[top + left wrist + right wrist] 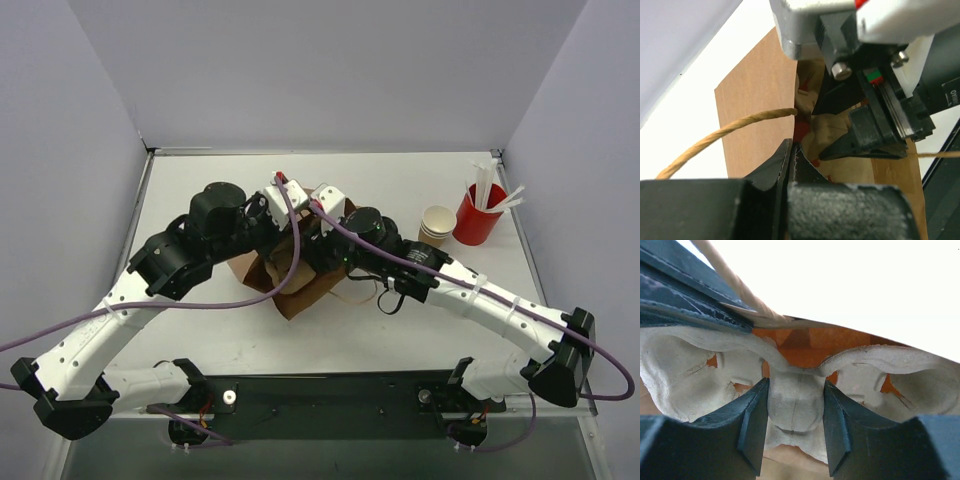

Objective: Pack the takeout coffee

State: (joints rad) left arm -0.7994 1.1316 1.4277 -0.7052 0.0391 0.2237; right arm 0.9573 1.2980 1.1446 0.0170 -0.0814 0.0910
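Right gripper (795, 390) clamps the middle post of a pulp cup carrier (690, 370) inside the brown paper bag (757, 100). Left gripper (791, 150) pinches the bag's rim, jaws together. Arms cover the bag mouth, and no takeout coffee is in sight.

I was working in a robotics lab cell, a staged test bench. The white table (400, 190) sat boxed in by plain pale panels (320, 70) at the back and along both sides. The left arm (110, 320) and right arm (500, 305), both white with black joints, were bolted to a black mounting plate (330, 395) at the near edge. Purple cables (200, 306) trailed from them across the tabletop. What lay out looked like props: a brown paper bag (300, 295), a stack of tan paper cups (437, 225), a red cup (475, 222) holding white sticks, and a moulded pulp cup carrier (685, 370), its centre post flanked by the black fingers of the right gripper (794, 390).
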